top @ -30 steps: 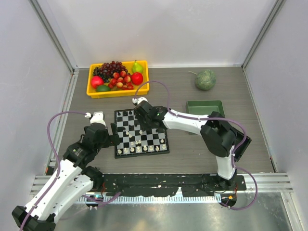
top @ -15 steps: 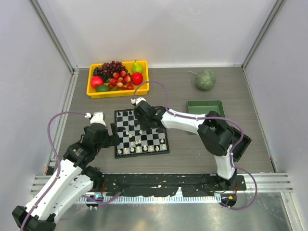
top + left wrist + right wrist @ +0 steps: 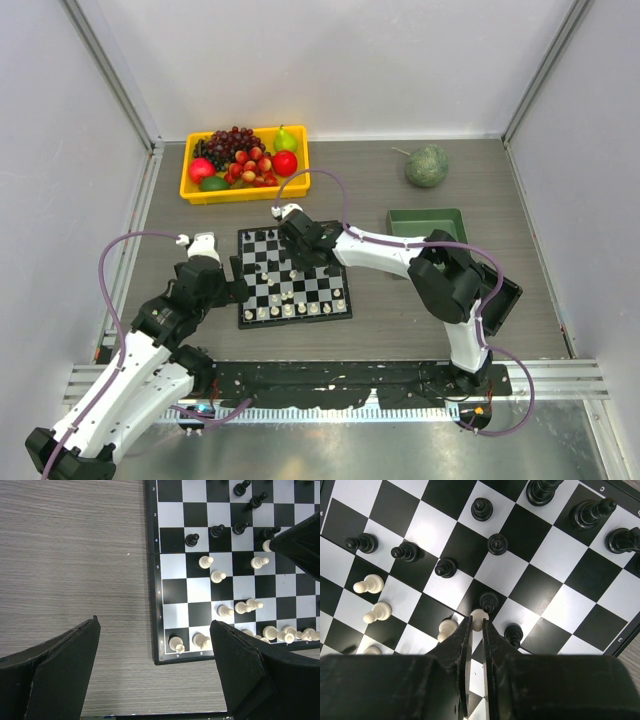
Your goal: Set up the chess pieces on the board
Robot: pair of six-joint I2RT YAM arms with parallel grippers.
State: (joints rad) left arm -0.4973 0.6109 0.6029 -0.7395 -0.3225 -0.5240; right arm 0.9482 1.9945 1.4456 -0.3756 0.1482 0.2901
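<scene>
The board (image 3: 295,320) lies in the table's middle, with black pieces (image 3: 491,543) on its far half and cream-white pieces (image 3: 218,576) on its near half. My right gripper (image 3: 476,622) reaches over the board's centre (image 3: 297,262) and is shut on a white pawn (image 3: 479,615), which stands close beside a black pawn (image 3: 488,601). My left gripper (image 3: 154,622) is open and empty, hovering by the board's left near corner (image 3: 222,288). One finger is over bare table, the other over the white back row (image 3: 202,641).
A yellow tray (image 3: 243,194) of fruit stands at the back left. An empty green tray (image 3: 428,214) sits right of the board, under the right arm's cable. A round green fruit (image 3: 427,166) lies at the back right.
My right gripper has stayed in place over the board. The left arm has not moved.
</scene>
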